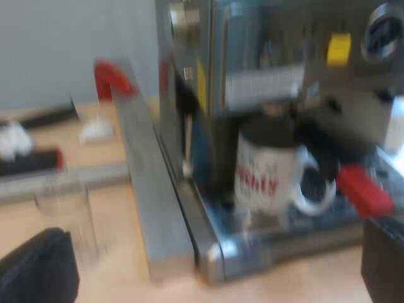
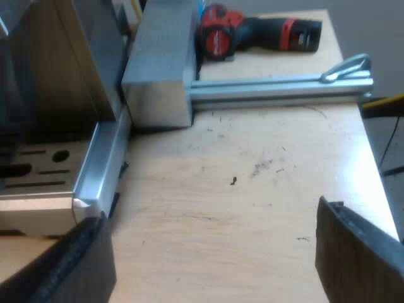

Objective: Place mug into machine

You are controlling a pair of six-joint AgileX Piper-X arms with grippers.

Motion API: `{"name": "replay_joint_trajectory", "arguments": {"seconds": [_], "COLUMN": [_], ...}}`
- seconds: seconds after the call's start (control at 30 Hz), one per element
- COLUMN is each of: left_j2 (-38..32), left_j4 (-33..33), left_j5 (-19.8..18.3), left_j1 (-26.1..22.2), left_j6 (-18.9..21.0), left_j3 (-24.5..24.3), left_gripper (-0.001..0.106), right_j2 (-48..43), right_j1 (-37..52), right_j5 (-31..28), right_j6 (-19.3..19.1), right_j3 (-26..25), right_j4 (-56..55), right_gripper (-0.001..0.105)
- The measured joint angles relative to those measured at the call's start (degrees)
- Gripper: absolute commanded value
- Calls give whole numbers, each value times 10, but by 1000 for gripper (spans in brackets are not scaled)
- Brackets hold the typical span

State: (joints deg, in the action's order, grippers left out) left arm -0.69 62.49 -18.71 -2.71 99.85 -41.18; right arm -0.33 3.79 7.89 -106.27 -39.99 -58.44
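The mug [image 1: 271, 177] stands on the machine's [image 1: 252, 63] drip tray [image 1: 284, 237], straight ahead of the left gripper [image 1: 208, 265], whose jaws are wide apart and empty. The holder's red handle end [image 1: 365, 188] juts out just beside the mug (close over its handle). A glass [image 1: 66, 214] stands near one finger. The right gripper [image 2: 214, 259], jaws apart, hangs over the table [image 2: 240, 189]. A drill [image 2: 252, 31] lies beyond a metal rail [image 2: 278, 88].
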Motion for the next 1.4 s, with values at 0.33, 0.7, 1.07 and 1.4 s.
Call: {"name": "replay_joint_trajectory", "arguments": {"seconds": [0.33,0.7,1.07,1.4], "left_j2": [0,0,0,0], "left_j4": [24,-57,-65,-73], "left_j5": [1,3,3,3], "left_j1": [0,0,0,0], "left_j6": [-28,-29,-29,-29], "left_j3": [29,134,138,140], "left_gripper": [93,93,93,93], "right_j2": [0,0,0,0], "right_j1": [0,0,0,0], "right_j5": [0,0,0,0], "right_j6": [33,34,34,34], "right_j3": [33,103,110,110], "right_j4": [4,1,7,7], "right_gripper": [69,69,69,69]}}
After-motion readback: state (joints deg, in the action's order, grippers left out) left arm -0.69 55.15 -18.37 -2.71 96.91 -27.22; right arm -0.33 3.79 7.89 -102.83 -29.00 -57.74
